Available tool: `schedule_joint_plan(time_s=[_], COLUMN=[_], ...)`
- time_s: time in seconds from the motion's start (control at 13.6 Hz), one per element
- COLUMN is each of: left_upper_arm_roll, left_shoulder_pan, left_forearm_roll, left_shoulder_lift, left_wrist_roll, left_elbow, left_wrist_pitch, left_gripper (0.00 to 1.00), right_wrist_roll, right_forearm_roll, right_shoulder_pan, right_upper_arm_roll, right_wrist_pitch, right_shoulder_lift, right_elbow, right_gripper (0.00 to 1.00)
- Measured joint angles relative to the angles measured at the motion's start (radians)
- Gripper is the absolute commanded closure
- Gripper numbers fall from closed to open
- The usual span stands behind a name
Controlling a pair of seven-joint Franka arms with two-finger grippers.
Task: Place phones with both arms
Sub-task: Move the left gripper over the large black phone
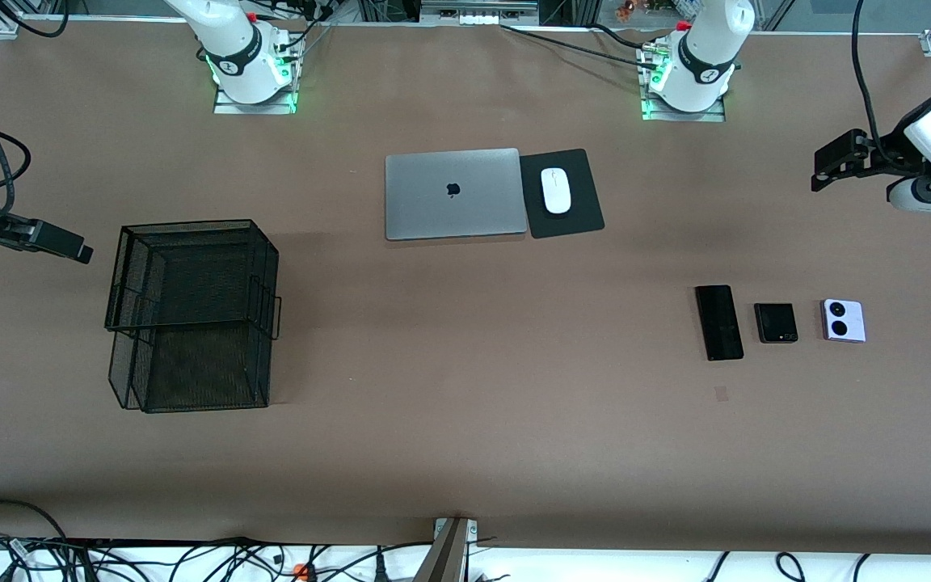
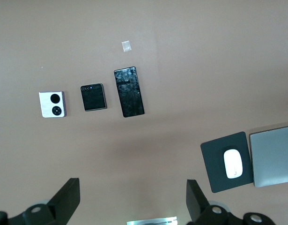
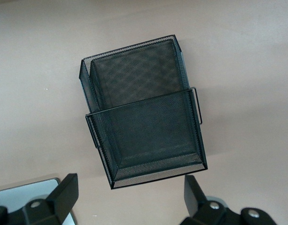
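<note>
Slim black phone (image 1: 718,322) lies long axis toward robots, w/ 2 squarish phones beside; both arms' fingers open.

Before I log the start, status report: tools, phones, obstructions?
Left tool open, high over the table's left-arm end. Right tool open, up beside mesh tray. Three phones in a row, untouched. Nothing blocking.

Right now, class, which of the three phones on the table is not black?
The lilac-white phone with two black circles, at the row's end toward the left arm's end of the table. The squarish phone and the long slim phone are black.
</note>
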Motion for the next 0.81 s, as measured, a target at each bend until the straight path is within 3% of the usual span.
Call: schedule_joint_plan(time_s=[0.81], left_upper_arm_roll=[0.008], left_shoulder_pan=[0.017], left_forearm_roll=[0.0], left_shoulder_lift=[0.008], left_wrist_roll=[-0.01], left_elbow=[-0.01], left_wrist_pitch=[-0.067], left_gripper=[0.0], right_wrist_roll=[0.009], right_forearm_roll=[-0.007], right_shoulder_pan=[-0.014], right_upper_arm_roll=[-0.015], right_wrist_pitch=[0.004], right_shoulder_lift=[0.009], right_elbow=[-0.002], right_gripper=[0.0])
